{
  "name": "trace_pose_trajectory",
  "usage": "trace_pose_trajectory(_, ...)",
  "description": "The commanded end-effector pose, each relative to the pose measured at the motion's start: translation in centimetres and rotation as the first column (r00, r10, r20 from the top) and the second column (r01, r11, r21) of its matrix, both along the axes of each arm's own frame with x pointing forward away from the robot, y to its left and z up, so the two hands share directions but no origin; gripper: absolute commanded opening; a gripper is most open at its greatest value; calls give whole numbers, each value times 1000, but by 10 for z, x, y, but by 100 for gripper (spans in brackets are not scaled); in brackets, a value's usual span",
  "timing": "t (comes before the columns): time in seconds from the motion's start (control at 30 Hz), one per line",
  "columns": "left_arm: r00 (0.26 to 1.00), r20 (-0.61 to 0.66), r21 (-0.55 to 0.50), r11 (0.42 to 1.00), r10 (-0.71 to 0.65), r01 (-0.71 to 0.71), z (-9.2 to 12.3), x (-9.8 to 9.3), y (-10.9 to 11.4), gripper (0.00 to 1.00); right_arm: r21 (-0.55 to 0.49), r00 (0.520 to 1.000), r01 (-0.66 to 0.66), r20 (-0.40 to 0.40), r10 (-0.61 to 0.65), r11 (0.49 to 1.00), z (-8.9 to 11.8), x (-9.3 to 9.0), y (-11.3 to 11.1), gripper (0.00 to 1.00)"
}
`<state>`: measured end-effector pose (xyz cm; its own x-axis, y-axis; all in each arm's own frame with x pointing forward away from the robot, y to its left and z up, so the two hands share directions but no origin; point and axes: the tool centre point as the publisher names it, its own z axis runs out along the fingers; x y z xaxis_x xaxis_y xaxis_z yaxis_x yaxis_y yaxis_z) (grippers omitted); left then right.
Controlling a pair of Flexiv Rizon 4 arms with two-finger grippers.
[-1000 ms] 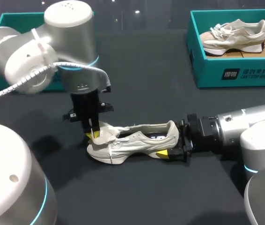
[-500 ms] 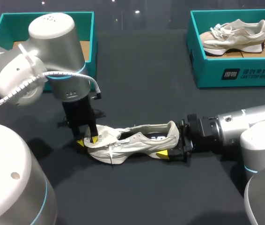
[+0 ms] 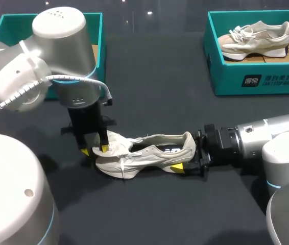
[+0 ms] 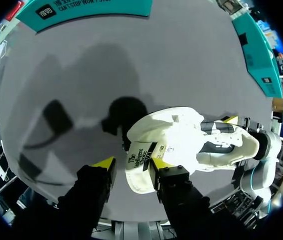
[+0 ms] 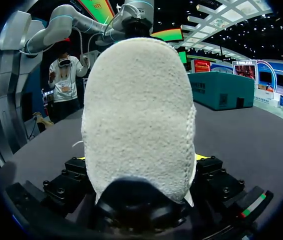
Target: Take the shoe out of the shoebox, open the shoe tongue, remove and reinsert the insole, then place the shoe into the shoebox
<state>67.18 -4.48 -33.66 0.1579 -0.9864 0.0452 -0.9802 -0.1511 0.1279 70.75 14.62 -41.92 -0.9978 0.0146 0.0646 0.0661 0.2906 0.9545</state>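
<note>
Our right gripper (image 3: 188, 164) clamps the sneaker (image 3: 144, 155) heel, 3 o'clock end. Left gripper (image 3: 92, 151) is at the soft, floppy tongue (image 4: 141, 159); pinch unclear. Light shoe, so we'd grab the tongue edge.

The shoe (image 3: 144, 153) has a cream-white upper, beige panels and a white sole. Inside it looks dark, maybe blue, hard to tell. Its tongue (image 4: 146, 155) is white, with black print on the label. The heel (image 5: 139, 115) is off-white with a nubby, fleece-like texture. The table (image 3: 175, 81) is plain dark grey. Black with yellow tips: left tool (image 3: 92, 150), right tool (image 3: 188, 157). The left arm (image 3: 42, 66) and right arm (image 3: 267, 135) are silver-white with cyan light rings. There is a white coiled cable (image 3: 11, 99) on the left one. The right shoebox (image 3: 257, 76) is teal with a black print mark and a brown cardboard floor. The second shoe (image 3: 257, 38) in it is beige and cream with a white sole. The left shoebox (image 3: 6, 23) is teal, brown floor too.
</note>
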Motion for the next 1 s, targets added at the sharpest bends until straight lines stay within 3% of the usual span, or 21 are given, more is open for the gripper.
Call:
trace_pose_trajectory(0.03, 999, 39, -25, 999, -28, 29, 25, -6, 3, 45, -2, 1000, 0, 0, 0, 1000, -3, -1, 0, 0)
trace_pose_trajectory(0.27, 984, 121, -106, 983, -134, 148, 74, -5, -14, 48, -2, 1000, 0, 0, 0, 1000, -3, -1, 0, 0)
trace_pose_trajectory(0.43, 956, 183, -104, 962, -230, 251, 103, -7, -33, 49, -2, 1000, 0, 0, 0, 1000, -3, -1, 0, 0)
trace_pose_trajectory(0.6, 901, 220, -120, 907, -373, 405, 123, -6, -56, 47, -2, 1000, 0, 0, 0, 1000, -3, -1, 0, 0)
trace_pose_trajectory(0.67, 855, 232, -126, 857, -465, 500, 128, -5, -66, 43, -2, 1000, 0, 0, 0, 1000, -3, -1, 0, 0)
trace_pose_trajectory(0.73, 764, 230, -145, 755, -603, 639, 132, -7, -75, 36, -2, 1000, 0, 0, 0, 1000, -3, -1, 0, 0)
trace_pose_trajectory(0.77, 750, 237, -154, 739, -617, 656, 134, -6, -80, 33, -2, 1000, 0, 0, 0, 1000, -3, -1, 0, 0)
trace_pose_trajectory(0.83, 669, 242, -172, 648, -703, 742, 138, -7, -89, 0, -2, 1000, 0, 0, 0, 1000, -3, -1, 0, 0)
trace_pose_trajectory(0.93, 551, 284, -186, 518, -785, 835, 146, -7, -101, 0, -2, 1000, 0, 0, 0, 1000, -3, -1, 0, 0)
trace_pose_trajectory(1.0, 380, 295, -155, 349, -877, 924, 151, -9, -104, 0, -2, 1000, 0, 0, 0, 1000, -3, -1, 0, 0)
